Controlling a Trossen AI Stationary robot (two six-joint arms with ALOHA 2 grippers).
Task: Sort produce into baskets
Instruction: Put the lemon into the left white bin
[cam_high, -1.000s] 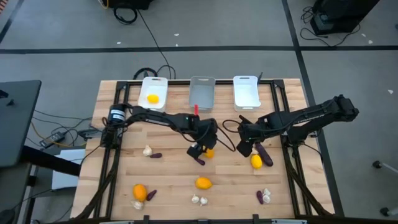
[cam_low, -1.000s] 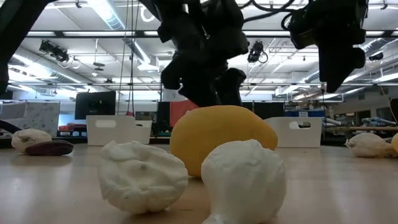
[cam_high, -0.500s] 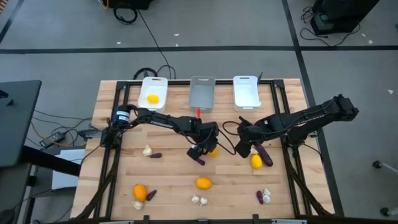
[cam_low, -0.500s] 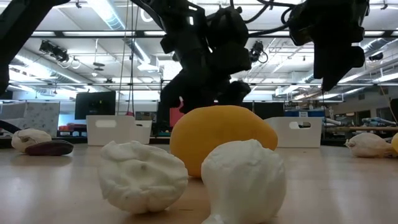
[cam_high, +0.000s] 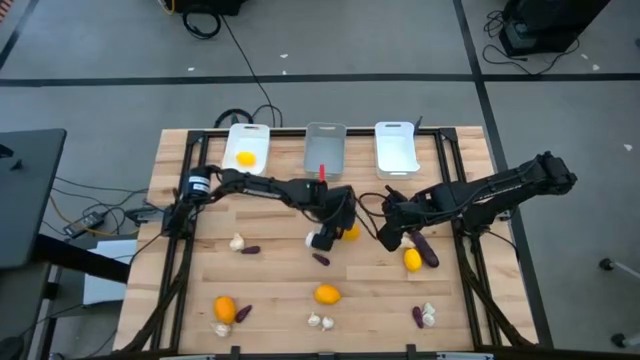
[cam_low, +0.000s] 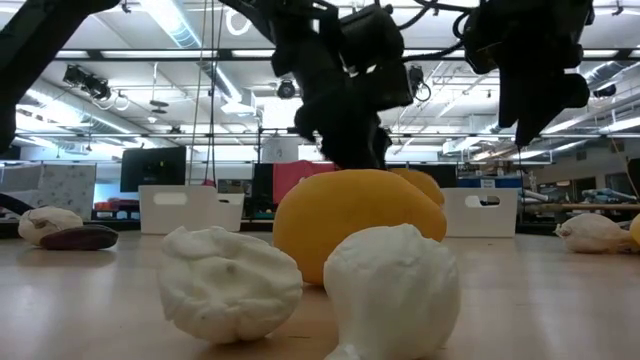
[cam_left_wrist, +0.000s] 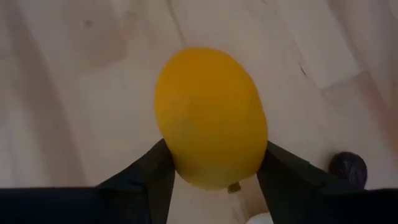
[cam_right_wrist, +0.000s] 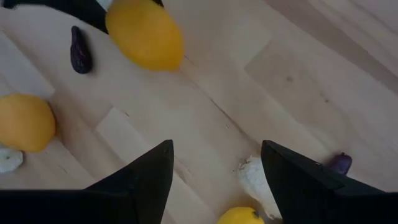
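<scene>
My left gripper (cam_high: 340, 228) is shut on a round orange-yellow fruit (cam_left_wrist: 211, 118) near the table's middle; the fruit also shows in the high view (cam_high: 349, 232). My right gripper (cam_high: 392, 236) hovers open and empty to its right, over a whitish garlic bulb (cam_right_wrist: 254, 179), with a yellow fruit (cam_high: 412, 260) and a dark purple piece (cam_high: 428, 250) beside it. Three baskets stand along the far edge: a white one (cam_high: 247, 140) with one yellow fruit (cam_high: 246, 158) in it, a grey one (cam_high: 325, 150) and a white one (cam_high: 396, 148). My left gripper pinches the orange-yellow fruit between its two fingers (cam_left_wrist: 154, 177), one on each side of the fruit's near half (cam_left_wrist: 186, 168). The fingers come from above, slanting down. The fruit appears lifted a little above the table.
Loose produce lies on the near half: garlic (cam_high: 237, 241) and a purple piece (cam_high: 251, 250) at left, a purple piece (cam_high: 321, 259), an orange fruit (cam_high: 327, 294), garlic (cam_high: 320, 321), an orange fruit (cam_high: 224, 308), and a purple piece (cam_high: 417, 316) beside garlic (cam_high: 429, 314) at right.
My left gripper has gone toward the table's far edge, a little to the right, taking the orange-yellow fruit with it; the fruit has left the spot where it lay. The purple piece beside it stays where it was.
</scene>
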